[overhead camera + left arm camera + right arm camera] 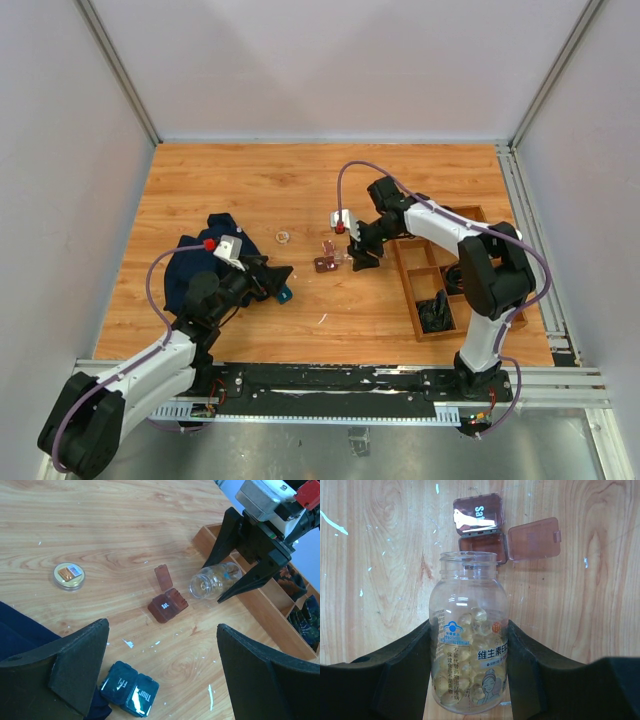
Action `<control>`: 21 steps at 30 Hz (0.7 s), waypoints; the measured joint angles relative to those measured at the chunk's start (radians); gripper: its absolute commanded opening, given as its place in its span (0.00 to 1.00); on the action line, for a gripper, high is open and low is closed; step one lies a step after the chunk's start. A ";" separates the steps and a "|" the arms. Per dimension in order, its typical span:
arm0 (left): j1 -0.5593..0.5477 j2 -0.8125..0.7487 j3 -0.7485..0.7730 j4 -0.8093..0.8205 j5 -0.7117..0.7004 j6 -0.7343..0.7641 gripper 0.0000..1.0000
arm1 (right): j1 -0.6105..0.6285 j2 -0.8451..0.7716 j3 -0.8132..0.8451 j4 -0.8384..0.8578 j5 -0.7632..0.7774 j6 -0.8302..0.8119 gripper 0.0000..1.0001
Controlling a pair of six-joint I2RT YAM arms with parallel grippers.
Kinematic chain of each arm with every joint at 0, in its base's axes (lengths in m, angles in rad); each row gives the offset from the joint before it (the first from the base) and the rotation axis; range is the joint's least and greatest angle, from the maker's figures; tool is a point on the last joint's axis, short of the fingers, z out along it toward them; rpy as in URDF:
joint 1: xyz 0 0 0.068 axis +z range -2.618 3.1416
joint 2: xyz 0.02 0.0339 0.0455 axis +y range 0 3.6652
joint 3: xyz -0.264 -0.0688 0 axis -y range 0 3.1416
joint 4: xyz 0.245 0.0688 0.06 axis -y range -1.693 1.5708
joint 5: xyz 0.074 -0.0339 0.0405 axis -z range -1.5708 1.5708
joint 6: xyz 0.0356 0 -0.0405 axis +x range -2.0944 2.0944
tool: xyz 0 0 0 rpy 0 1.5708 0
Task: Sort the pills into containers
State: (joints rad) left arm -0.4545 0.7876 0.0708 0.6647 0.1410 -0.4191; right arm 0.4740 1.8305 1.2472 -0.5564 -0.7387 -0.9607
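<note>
We cannot see the floor of the open reddish-brown container (481, 547) behind the clear bottle (470, 645), the wooden tray (260, 605) runs off the left wrist view's right edge, and we cannot identify the dark things (302, 622) in it.

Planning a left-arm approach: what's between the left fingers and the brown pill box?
Left wrist view: only bare table with white flecks before the brown pill box. The teal pill boxes sit off that line, beside the left fingers.
</note>
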 measured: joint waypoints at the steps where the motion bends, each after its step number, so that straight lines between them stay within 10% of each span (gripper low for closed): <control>1: 0.000 0.002 0.000 0.000 -0.001 0.000 0.93 | 0.002 0.002 0.005 -0.001 0.009 0.000 0.04; 21: 0.000 0.003 0.000 0.007 -0.010 0.000 0.93 | 0.056 0.034 0.056 -0.047 0.122 0.034 0.03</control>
State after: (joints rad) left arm -0.4545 0.7902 0.0704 0.6720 0.1310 -0.4191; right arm 0.5304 1.8641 1.3037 -0.6037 -0.6163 -0.9272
